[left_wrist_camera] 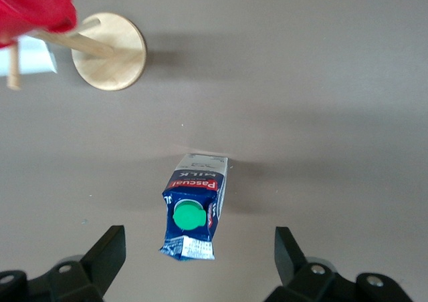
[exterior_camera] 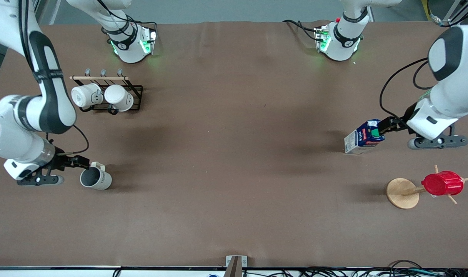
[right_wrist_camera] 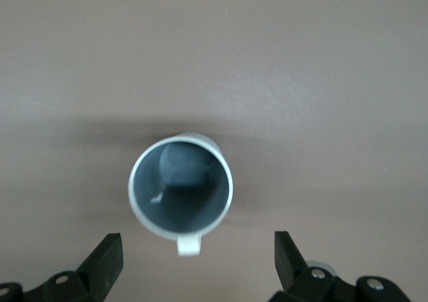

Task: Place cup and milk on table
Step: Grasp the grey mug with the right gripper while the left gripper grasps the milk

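Note:
The cup (exterior_camera: 95, 179), an off-white mug with a grey inside, stands upright on the brown table (exterior_camera: 234, 154) toward the right arm's end. My right gripper (exterior_camera: 81, 163) hovers just over it, open and empty. In the right wrist view the cup (right_wrist_camera: 180, 185) sits below the open right gripper (right_wrist_camera: 197, 245), its handle between the fingers. The milk (exterior_camera: 364, 137), a dark blue carton with a green cap, stands on the table toward the left arm's end. My left gripper (exterior_camera: 385, 125) is open over its top. In the left wrist view the milk (left_wrist_camera: 192, 208) lies between the spread fingers of the left gripper (left_wrist_camera: 198, 243), untouched.
A black wire rack (exterior_camera: 135, 98) with two white mugs (exterior_camera: 103, 97) stands farther from the camera than the cup. A wooden peg stand (exterior_camera: 402, 193) carrying a red ribbed cup (exterior_camera: 442, 183) stands nearer the camera than the milk; it also shows in the left wrist view (left_wrist_camera: 109, 51).

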